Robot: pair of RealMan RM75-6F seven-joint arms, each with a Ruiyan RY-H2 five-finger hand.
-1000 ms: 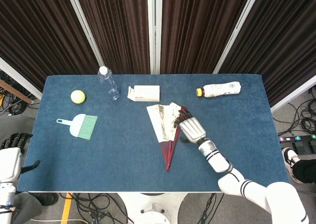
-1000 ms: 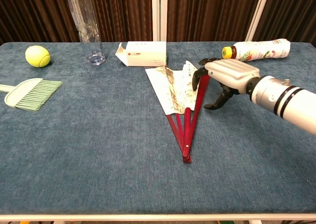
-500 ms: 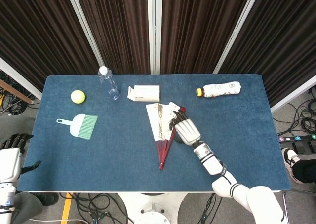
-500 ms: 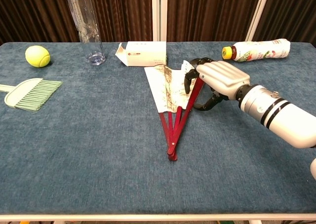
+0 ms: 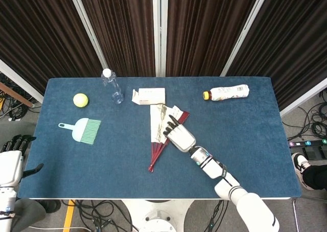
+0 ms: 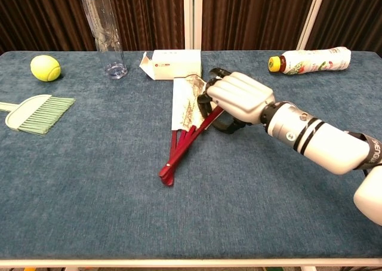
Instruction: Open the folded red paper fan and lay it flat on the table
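- Red paper fan (image 5: 159, 131) (image 6: 185, 113): lay partly spread on the blue table (image 5: 245, 140) (image 6: 89, 181), just in front of the white carton (image 5: 149, 96) (image 6: 173, 64).
- Right hand (image 5: 179, 136) (image 6: 239, 98): rested palm-down on the fan's right edge, fingers curled over it; whether they gripped it could not be told.
- Left hand (image 5: 13, 158): off the table's left edge, fingers apart, holding nothing.

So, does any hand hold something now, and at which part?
The right hand rests on the red paper fan at its right outer red rib, beside the paper, but whether it grips it can't be told. The left hand holds nothing.
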